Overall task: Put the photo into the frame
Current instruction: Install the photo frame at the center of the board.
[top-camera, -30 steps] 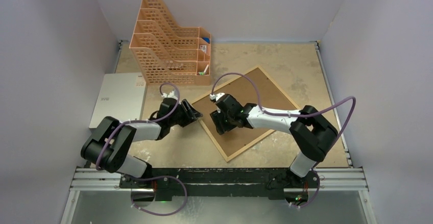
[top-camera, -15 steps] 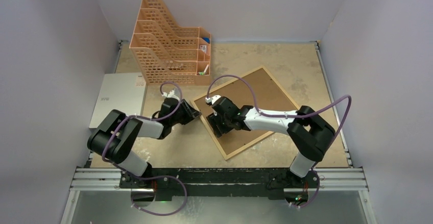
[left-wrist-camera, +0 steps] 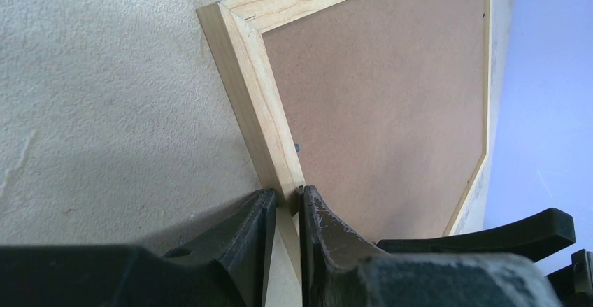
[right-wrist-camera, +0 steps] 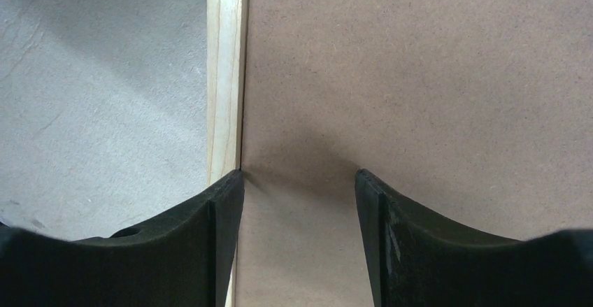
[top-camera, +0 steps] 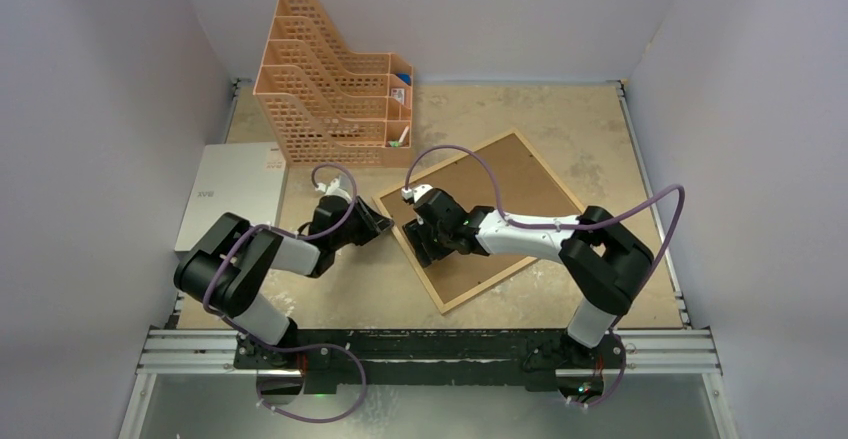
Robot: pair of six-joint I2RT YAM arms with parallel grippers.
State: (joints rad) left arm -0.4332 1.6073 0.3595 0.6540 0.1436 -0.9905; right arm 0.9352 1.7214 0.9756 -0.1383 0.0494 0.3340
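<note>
Both arms stretch forward, low, angled toward each other. The left gripper pinches the frame. The right gripper has its fingers spread apart.

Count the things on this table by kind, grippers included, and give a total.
Grippers: 2 (left gripper, right gripper)
Picture frame: 1
Orange file organizer: 1
Pale grey flat sheet: 1
Total: 5
</note>
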